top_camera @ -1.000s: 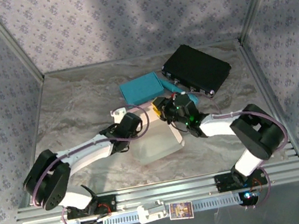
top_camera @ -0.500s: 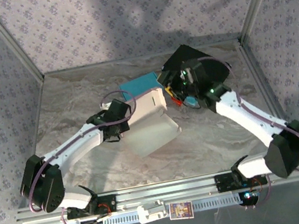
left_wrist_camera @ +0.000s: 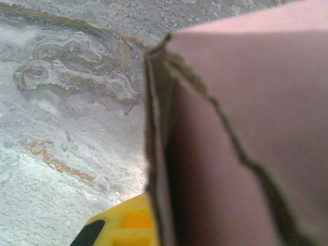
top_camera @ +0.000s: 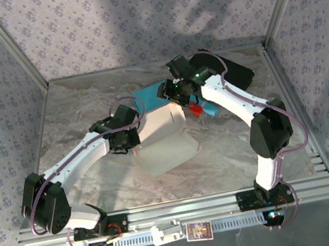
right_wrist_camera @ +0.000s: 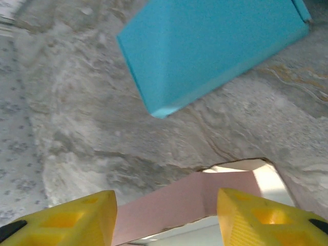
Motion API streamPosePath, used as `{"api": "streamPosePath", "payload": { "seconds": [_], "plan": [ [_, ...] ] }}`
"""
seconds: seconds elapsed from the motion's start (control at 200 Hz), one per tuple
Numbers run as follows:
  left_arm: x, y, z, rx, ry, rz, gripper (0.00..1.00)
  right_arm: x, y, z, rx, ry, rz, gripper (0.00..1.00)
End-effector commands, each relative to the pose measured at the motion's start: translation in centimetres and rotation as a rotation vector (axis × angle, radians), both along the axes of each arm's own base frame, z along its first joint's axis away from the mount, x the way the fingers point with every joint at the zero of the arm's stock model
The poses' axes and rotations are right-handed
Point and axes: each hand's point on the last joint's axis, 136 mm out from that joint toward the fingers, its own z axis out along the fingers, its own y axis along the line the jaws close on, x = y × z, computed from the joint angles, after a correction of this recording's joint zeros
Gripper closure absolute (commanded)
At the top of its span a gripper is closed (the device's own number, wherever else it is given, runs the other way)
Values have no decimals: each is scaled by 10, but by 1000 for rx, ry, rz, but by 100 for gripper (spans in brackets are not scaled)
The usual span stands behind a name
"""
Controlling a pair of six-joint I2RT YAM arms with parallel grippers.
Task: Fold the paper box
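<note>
Treat the pale pinkish-white paper box [top_camera: 166, 138] as light and thin-walled: it looks stiff along its creases, but it would likely buckle or skate across the grey marbled surface [top_camera: 80, 112] if you push a panel without bracing it. Its rough, fibrous cut edge, seen close in the left wrist view, suggests a hard pinch would crush it. Take hold at a wall edge close to a fold line, not mid-panel. The box sits in the middle of the surface, partly erected, with one wall raised on the far side and a flap spreading toward you, just in front of the flat teal box [top_camera: 150, 95]. Your left gripper [top_camera: 134, 140] has its jaws pinched together on the box's left wall, a useful brace. Your right gripper [top_camera: 178, 92] hovers over the far rim with its jaws apart, holding nothing, a pale flap showing below its yellow fingers [right_wrist_camera: 66, 215]; the black rectangular case [top_camera: 232, 73] lies behind it
</note>
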Motion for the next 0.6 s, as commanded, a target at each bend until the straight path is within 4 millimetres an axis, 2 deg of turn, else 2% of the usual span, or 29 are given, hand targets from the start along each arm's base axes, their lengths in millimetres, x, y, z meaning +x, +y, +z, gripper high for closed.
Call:
{"api": "streamPosePath", "payload": {
  "seconds": [0.0, 0.205, 0.48, 0.595],
  "plan": [
    [1, -2, 7, -7, 5, -17, 100, -3, -6, -5, -76, 1, 26, 45],
    [1, -1, 8, -7, 0, -23, 100, -4, -3, -14, -87, 0, 67, 46],
    [5, -3, 8, -13, 0, -26, 100, -18, 21, -5, 21, 36, 87, 46],
    [6, -3, 9, -15, -4, -28, 100, -20, 12, -1, 24, 38, 64, 45]
  ]
}}
